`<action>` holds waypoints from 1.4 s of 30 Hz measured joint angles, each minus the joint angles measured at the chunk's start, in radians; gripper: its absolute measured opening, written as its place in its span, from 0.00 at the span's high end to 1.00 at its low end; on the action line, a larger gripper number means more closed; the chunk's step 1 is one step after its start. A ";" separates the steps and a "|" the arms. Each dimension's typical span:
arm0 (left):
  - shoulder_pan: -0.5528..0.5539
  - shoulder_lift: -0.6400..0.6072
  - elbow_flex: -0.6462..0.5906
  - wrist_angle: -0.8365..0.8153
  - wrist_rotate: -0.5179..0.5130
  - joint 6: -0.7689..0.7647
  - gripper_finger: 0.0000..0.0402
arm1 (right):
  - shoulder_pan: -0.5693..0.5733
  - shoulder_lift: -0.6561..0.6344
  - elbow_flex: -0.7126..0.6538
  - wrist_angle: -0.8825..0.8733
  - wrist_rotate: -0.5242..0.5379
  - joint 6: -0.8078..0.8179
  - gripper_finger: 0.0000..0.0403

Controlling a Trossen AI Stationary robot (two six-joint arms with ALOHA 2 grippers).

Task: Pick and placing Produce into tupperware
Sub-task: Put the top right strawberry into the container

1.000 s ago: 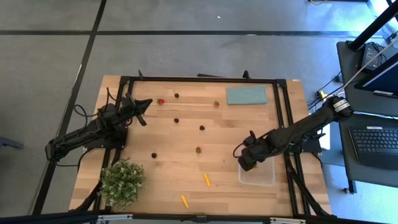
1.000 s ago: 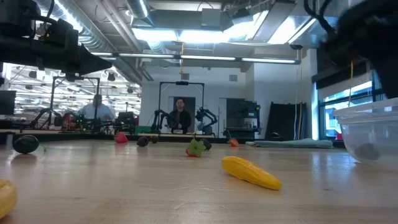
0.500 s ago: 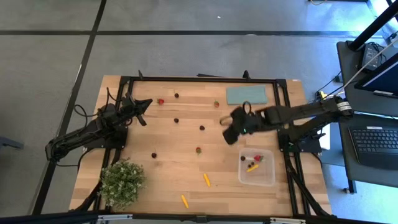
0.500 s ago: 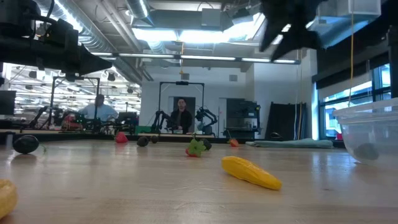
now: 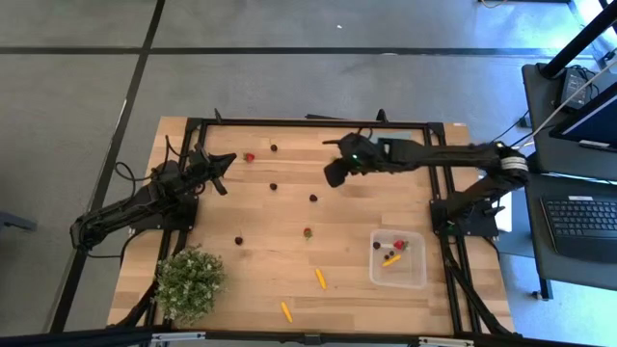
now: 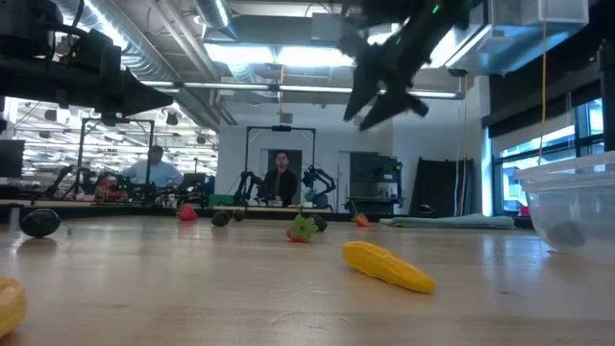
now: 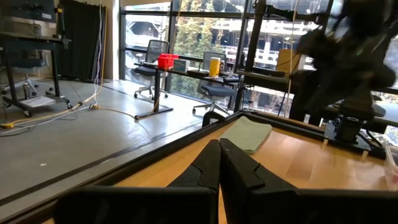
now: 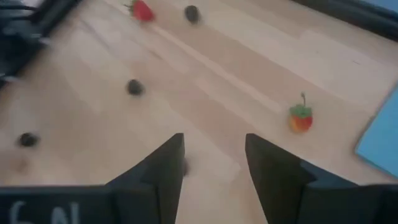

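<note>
Right gripper (image 5: 335,173): stretched out over the far middle of the table, above the wood; fingers (image 8: 168,163) apart with nothing between them, bare wood showing in the gap.
Under right gripper: an orange-red berry with a green cap (image 8: 301,119) just right of it in the high view, a dark round piece (image 5: 313,198) just on its near side.
Left gripper (image 5: 226,173): waiting at the far left of the table, above the wood; fingers (image 7: 208,168) pressed together, holding nothing.
Tupperware (image 5: 416,275): near right of the table, clear and shallow; inside lie a red berry (image 5: 399,245), several dark pieces and a short orange bit.
Loose produce, far: red berry (image 5: 250,157) and dark round piece (image 5: 274,148) near the left gripper; another dark one (image 5: 273,186) a little nearer.
Loose produce, middle: dark piece (image 5: 239,240), red-and-green berry (image 5: 308,232).
Loose produce, near: two orange sticks (image 5: 320,279) (image 5: 286,311), well apart from the tupperware.
Teal slab (image 5: 383,147): far right, flat on the table.
Potted plant (image 5: 189,281): near left corner.
Background: two people (image 6: 279,180) far behind the table in the low view.
</note>
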 joint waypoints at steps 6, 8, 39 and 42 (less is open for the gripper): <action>0.000 0.000 0.000 0.000 0.000 0.000 1.00 | -0.067 0.138 0.000 0.017 -0.008 -0.048 0.57; 0.000 0.000 0.000 0.000 0.000 0.000 1.00 | -0.085 0.177 0.000 0.030 -0.008 -0.050 0.57; 0.000 0.000 0.000 0.000 0.000 0.000 1.00 | -0.218 0.347 0.000 0.159 -0.016 -0.281 0.57; 0.000 0.000 0.000 0.000 0.000 0.000 1.00 | -0.218 0.360 0.000 0.168 -0.016 -0.283 0.57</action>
